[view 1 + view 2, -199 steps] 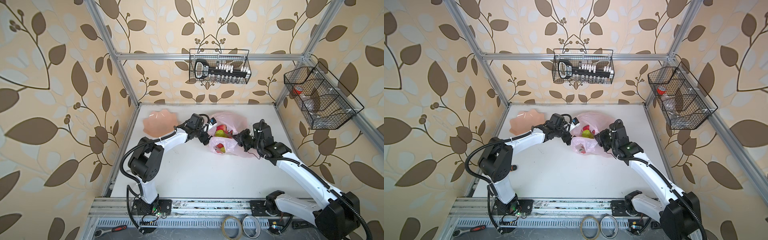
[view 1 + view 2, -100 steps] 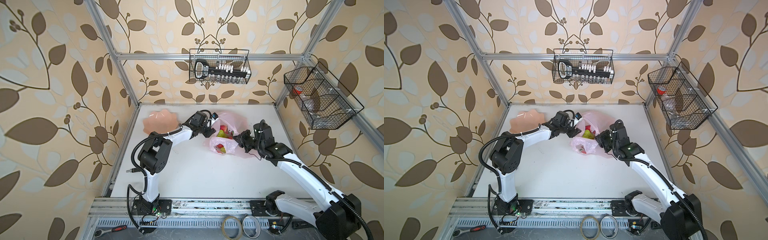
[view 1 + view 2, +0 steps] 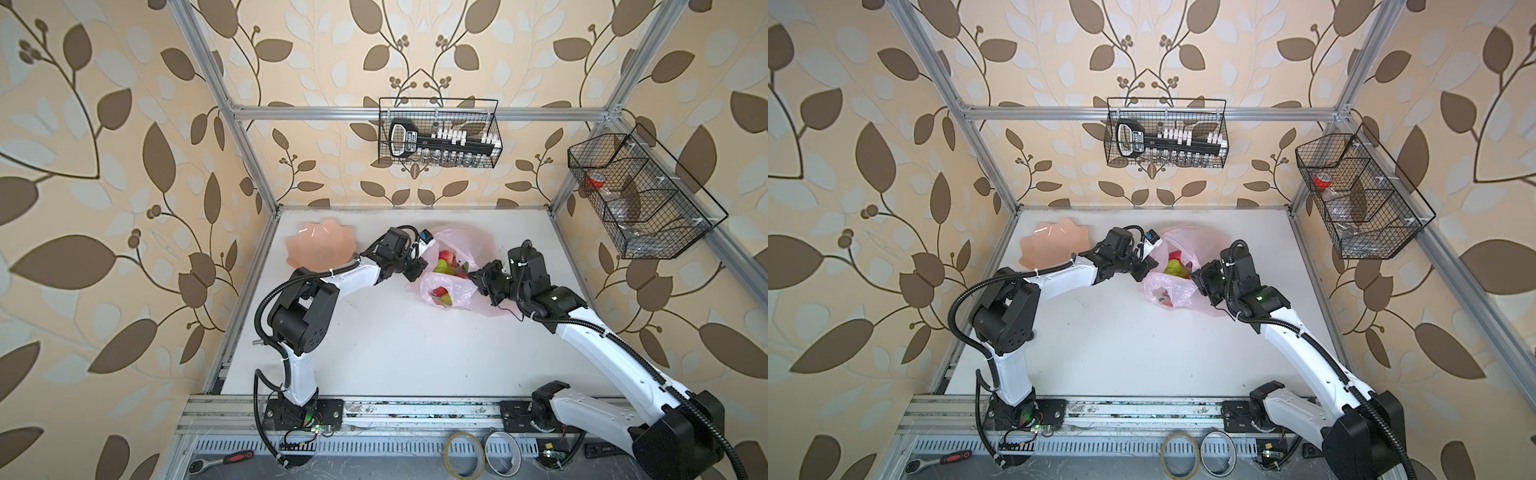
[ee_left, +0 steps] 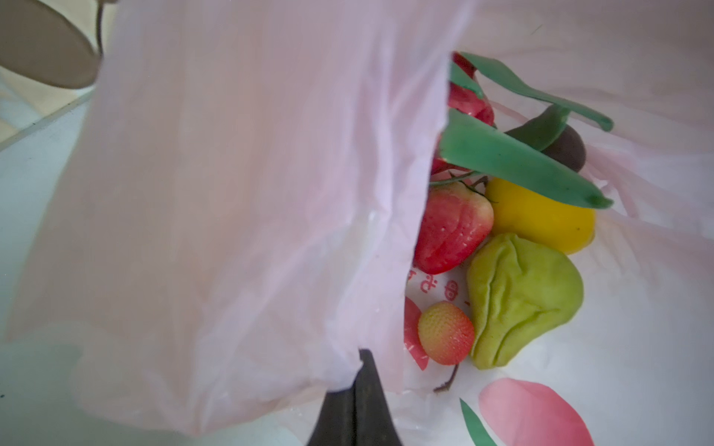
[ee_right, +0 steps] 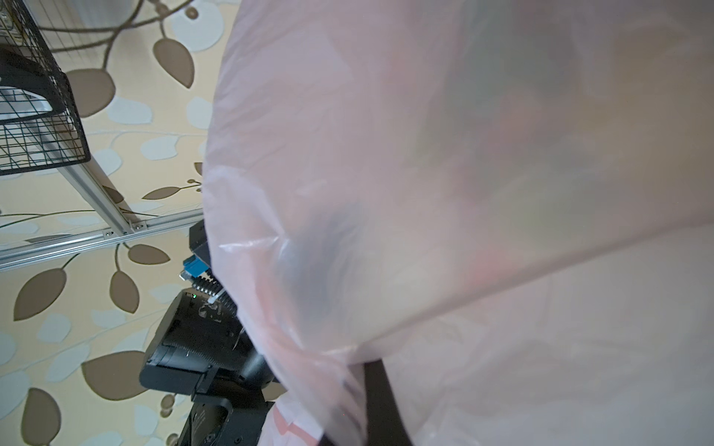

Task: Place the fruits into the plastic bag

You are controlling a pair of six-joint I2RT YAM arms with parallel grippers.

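The left gripper is clenching one rim of the thin, crinkly, translucent pale-pink plastic bag. In the left wrist view its dark fingers are pinching a fold of the film. The right gripper is clamping the opposite rim, with film bunching around its dark finger. Between them the bag's mouth is gaping open on the white table. Inside the bag are lying a red strawberry, a yellow lemon, a lumpy green fruit, a small red-orange berry and a dark purple round fruit, partly under green scales. A peach-pink petal-edged dish is sitting behind the left arm, apart from the bag.
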